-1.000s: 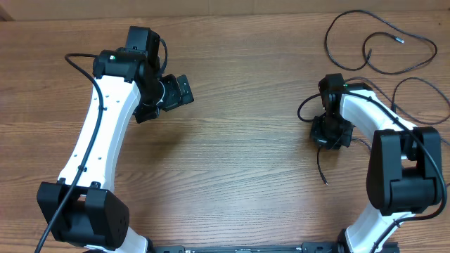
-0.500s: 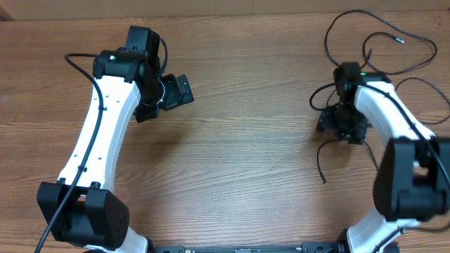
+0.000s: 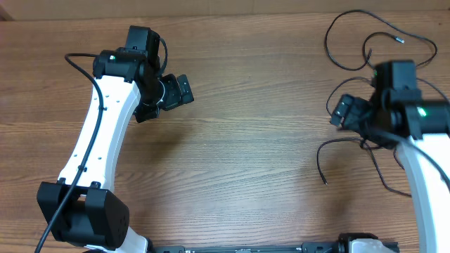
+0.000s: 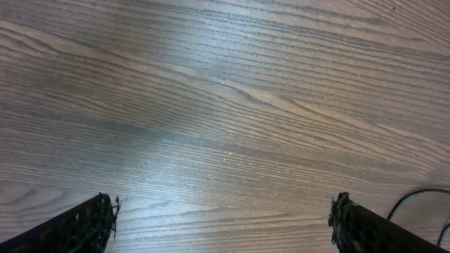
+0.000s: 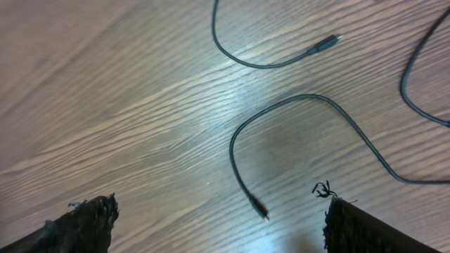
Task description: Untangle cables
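From overhead: finds the left gripper toward ten o'clock, jaws spread and empty, well apart from the work, probably standing clear on purpose. Finds the right gripper at three o'clock, jaws wide, holding nothing, poised over the cables strewn from one to four o'clock on the table. From the left wrist: shows only bare wood between the spread fingers. From the right wrist: shows one plug end lying loose at six o'clock between the open jaws, apart from neighbouring cords; looks placed for a fresh pick.
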You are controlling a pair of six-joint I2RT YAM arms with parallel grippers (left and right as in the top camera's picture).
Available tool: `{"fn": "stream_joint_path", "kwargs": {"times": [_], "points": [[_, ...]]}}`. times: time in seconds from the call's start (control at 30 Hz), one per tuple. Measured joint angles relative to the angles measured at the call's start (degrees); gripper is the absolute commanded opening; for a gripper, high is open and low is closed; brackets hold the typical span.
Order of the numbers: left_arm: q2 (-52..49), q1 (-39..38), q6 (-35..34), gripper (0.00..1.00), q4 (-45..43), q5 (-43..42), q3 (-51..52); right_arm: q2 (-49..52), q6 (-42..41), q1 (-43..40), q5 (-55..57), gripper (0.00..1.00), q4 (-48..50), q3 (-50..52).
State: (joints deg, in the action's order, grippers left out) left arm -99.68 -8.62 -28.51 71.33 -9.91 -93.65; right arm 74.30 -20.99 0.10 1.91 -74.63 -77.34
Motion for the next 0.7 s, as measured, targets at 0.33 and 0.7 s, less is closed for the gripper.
{"fn": "stream_joint_path", "kwargs": {"times": [0.33, 0.7], "points": [[0.00, 0.00, 0.00, 1.00, -0.02, 0.02, 0.00, -15.74, -0.04, 0.00, -0.44, 0.96, -5.60, 1.66], [0.00, 0.00, 0.00, 1.00, -0.02, 0.02, 0.00, -24.46, -1.27, 0.00, -2.01, 1.00, -8.26, 4.55]]}}
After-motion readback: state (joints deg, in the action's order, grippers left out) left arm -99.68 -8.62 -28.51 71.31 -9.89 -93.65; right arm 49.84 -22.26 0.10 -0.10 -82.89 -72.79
